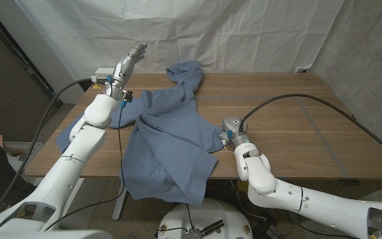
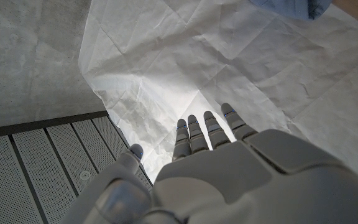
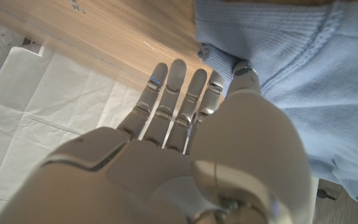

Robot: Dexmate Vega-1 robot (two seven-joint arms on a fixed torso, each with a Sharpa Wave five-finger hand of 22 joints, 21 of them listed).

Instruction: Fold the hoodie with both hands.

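Hoodie (image 1: 171, 143) overhangs the table's (image 1: 297, 119) near edge, crumpled; we judge folding barely begun. Left hand (image 1: 132, 56) hovers spread and empty; right hand (image 1: 229, 129) touches cloth, fingers straight.

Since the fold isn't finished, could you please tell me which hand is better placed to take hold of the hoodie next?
Probably the right hand: it sits at the hoodie edge, fingers beside the cloth. The left hand is raised off the table, open.

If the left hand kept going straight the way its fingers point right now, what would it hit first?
Probably the white backdrop sheet. The left hand is raised, open and empty, its fingers aimed past the table's far edge; the blue hoodie lies off to its side. Depth is unclear.
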